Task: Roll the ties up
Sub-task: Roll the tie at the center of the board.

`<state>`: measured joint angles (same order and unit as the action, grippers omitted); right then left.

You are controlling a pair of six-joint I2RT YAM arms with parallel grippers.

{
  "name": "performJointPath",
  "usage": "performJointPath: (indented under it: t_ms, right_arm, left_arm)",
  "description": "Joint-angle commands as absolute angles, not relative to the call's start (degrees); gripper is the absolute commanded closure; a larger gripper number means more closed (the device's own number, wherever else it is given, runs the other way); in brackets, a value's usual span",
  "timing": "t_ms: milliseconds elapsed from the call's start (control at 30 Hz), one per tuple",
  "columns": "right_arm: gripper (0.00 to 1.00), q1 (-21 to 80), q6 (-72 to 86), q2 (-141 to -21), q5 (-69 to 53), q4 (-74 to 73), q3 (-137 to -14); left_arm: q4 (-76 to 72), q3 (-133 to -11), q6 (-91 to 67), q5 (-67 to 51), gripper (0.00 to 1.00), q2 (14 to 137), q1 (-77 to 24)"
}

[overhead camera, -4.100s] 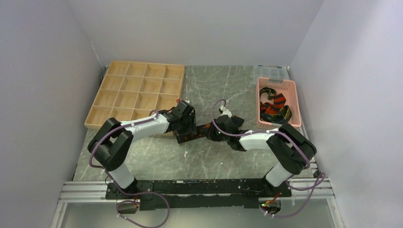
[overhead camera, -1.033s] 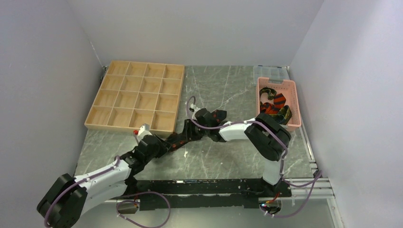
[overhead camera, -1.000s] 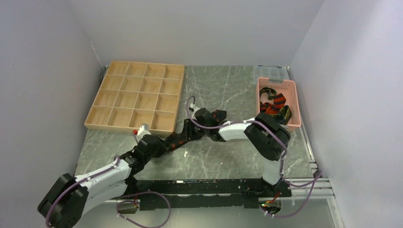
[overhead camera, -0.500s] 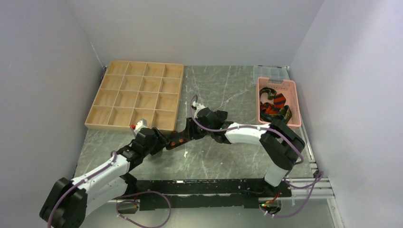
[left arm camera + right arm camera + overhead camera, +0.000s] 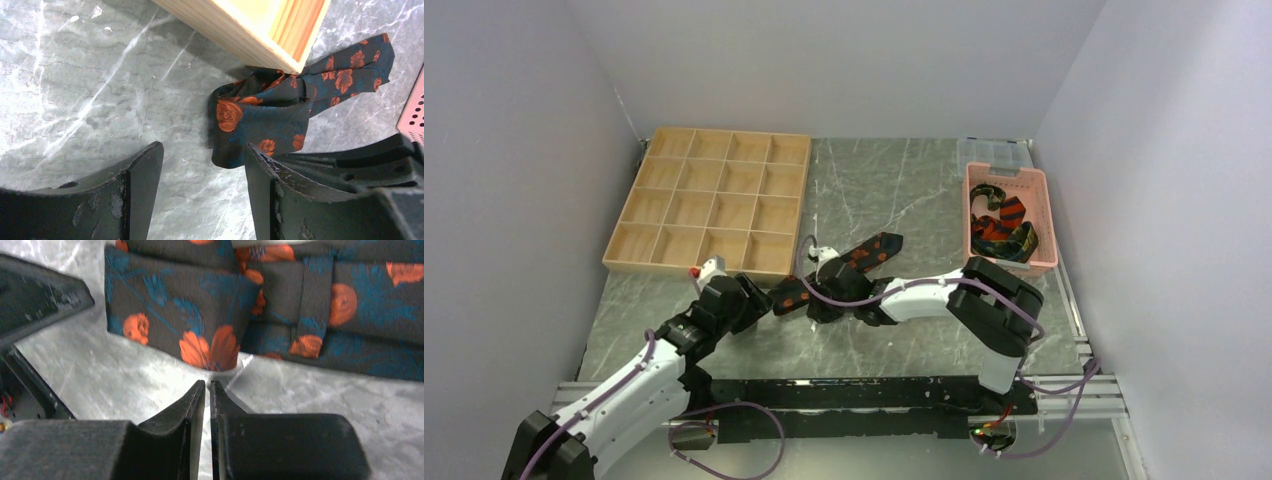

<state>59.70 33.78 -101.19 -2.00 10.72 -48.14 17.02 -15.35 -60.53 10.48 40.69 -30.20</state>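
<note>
Black fingers of the left claw (image 5: 202, 150) stood wide apart with only bare table (image 5: 75, 80) between them, just short of the tie (image 5: 265, 112). The right claw (image 5: 206, 387) was all but closed. There was a thin slit between its tips and nothing in it that I could see, and the tips sat just beside the tie's near edge. The tie lay mid-table, loosely folded on itself at the end by the claws, not rolled.

Trouble, to my eye, would come from that looseness. A closed claw nudging the fabric would likely shove the folds open rather than turn them, and a wide claw coming down might catch one layer only. Farther back, the bunched part lay against or just beside the tray (image 5: 240, 30) corner, I could not tell which, and a pull might snag it there.

The right wrist camera alone showed the stacked layers and the empty slit. The left wrist camera showed the tie at the tray corner. From above I could see the tie's other end running out flat toward the basket (image 5: 1009, 172), where more ties (image 5: 999, 225) lay heaped.
</note>
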Motion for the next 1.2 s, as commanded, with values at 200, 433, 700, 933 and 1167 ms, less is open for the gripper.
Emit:
performJointPath:
  t_ms: [200,433,700,933,1167]
  right_arm:
    - [0.86,59.92,35.94,-108.82,9.59,14.42,-55.59]
    - [0.86,59.17,36.28,-111.54,10.69,15.09,-58.7]
    - [0.84,59.15,35.39,-108.32,6.91,16.23,-54.36]
    - [0.8,59.33,34.81,-100.72,4.67,16.46,-45.71]
    - [0.82,58.62,35.68,-102.46,4.82,17.19,-47.07]
  left_arm:
    - [21.14,-16.96,-58.72,10.91,0.35,39.96,-29.97]
    - [24.06,-16.72,-58.22,11.34,0.35,35.69,-29.97]
    - [24.78,-17.81,-56.75,11.2,0.35,35.7,-29.95]
    - [15.21,-18.05,-52.08,4.38,0.34,37.99,-30.01]
    - [8.98,-17.98,-48.82,-6.75,0.73,46.42,-30.04]
